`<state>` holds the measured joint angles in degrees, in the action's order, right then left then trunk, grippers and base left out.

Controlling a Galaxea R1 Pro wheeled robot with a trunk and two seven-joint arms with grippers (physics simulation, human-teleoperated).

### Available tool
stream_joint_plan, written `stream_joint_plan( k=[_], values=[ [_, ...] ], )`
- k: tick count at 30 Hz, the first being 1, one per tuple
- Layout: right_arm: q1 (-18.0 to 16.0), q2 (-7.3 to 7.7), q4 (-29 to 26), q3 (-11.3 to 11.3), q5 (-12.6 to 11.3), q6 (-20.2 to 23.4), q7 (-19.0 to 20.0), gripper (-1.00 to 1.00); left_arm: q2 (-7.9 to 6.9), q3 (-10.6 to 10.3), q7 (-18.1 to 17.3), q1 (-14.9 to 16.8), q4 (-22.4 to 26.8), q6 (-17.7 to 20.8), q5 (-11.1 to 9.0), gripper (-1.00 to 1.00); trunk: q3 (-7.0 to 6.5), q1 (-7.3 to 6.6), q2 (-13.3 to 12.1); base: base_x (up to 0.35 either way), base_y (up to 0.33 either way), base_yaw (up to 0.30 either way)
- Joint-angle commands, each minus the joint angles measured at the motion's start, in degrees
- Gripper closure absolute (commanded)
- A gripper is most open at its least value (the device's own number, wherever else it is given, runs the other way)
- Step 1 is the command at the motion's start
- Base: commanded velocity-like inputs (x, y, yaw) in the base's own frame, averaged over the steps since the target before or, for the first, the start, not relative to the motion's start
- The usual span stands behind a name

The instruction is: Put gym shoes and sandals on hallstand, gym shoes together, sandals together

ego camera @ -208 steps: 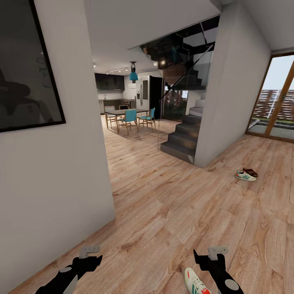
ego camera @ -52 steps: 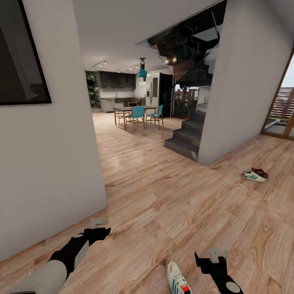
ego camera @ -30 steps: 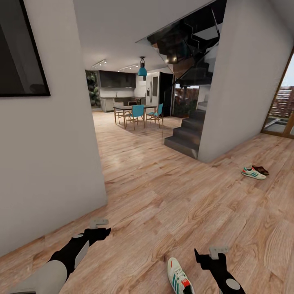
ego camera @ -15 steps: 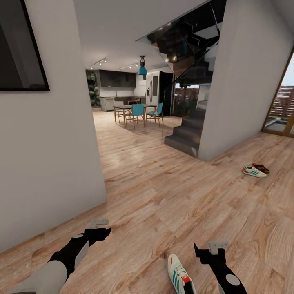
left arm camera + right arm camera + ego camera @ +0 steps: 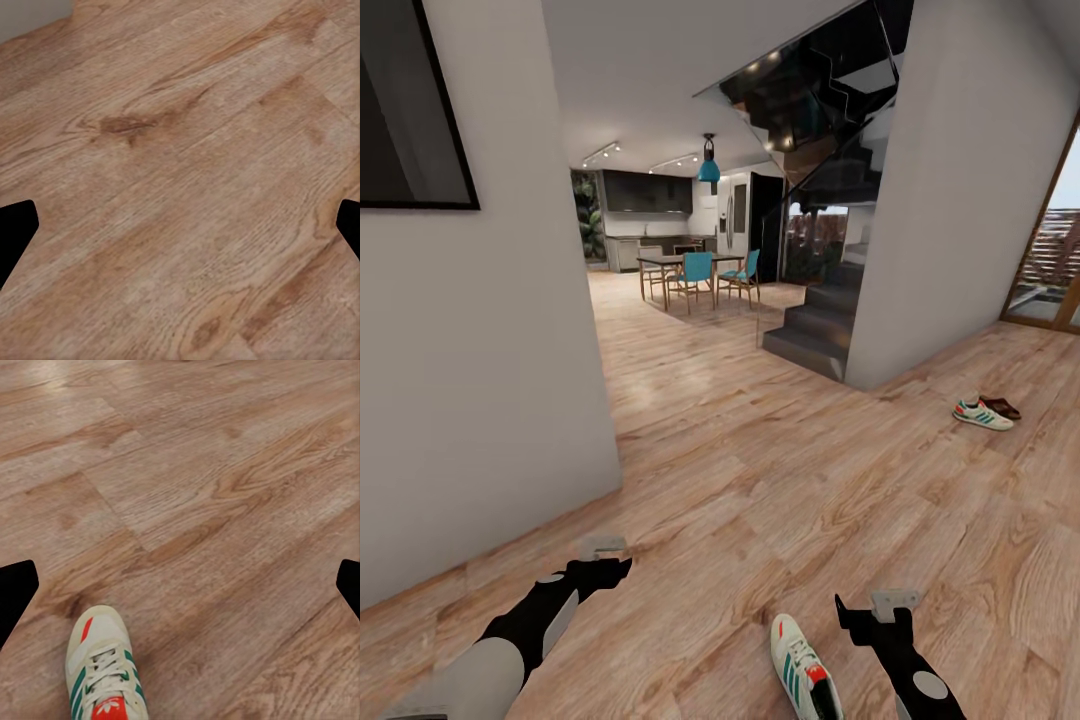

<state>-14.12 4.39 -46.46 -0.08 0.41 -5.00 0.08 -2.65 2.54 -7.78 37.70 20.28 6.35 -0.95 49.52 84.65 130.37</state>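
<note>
One cream-white gym shoe (image 5: 805,672) with teal stripes lies on the wood-plank corridor floor (image 5: 780,480), just left of my right gripper (image 5: 868,608). In the right wrist view the same gym shoe (image 5: 105,667) sits below the open right gripper (image 5: 180,589), whose dark fingertips (image 5: 15,592) stand wide apart. The second gym shoe (image 5: 981,414) lies far off to the right with a brown sandal (image 5: 1000,406) close behind it. My left gripper (image 5: 610,558) hovers over bare floor, and the left gripper (image 5: 180,229) is open with nothing in it. The hallstand is out of view.
A white wall (image 5: 490,400) juts in on the left. A dark staircase (image 5: 815,325) and a white pillar (image 5: 950,220) stand ahead right. A dining table with teal chairs (image 5: 695,275) is far back. A glass door (image 5: 1055,260) is at the right edge.
The whole view has drifted slightly, so the camera moved. The far shoe and sandal sit a little higher in the picture. Both arms keep their pose.
</note>
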Motion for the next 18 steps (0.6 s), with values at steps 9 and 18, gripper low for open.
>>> stream_joint_plan(
  k=[9, 18],
  values=[
    [0.0, 0.0, 0.1, 0.1, 0.1, -0.1, -0.1, -1.0, -0.05, 0.1, -0.4, 0.0, 0.1, 0.4, -0.1, -1.0, 1.68, 1.97, 3.6, 0.0, 0.0, 0.0],
    [0.0, 0.0, 0.6, 0.1, 0.1, 0.0, -0.2, -1.0, 0.0, 0.1, -0.4, 0.0, 0.1, 0.4, -0.1, -1.0, 3.29, 3.95, 7.3, 0.0, 0.0, 0.0]
  ],
)
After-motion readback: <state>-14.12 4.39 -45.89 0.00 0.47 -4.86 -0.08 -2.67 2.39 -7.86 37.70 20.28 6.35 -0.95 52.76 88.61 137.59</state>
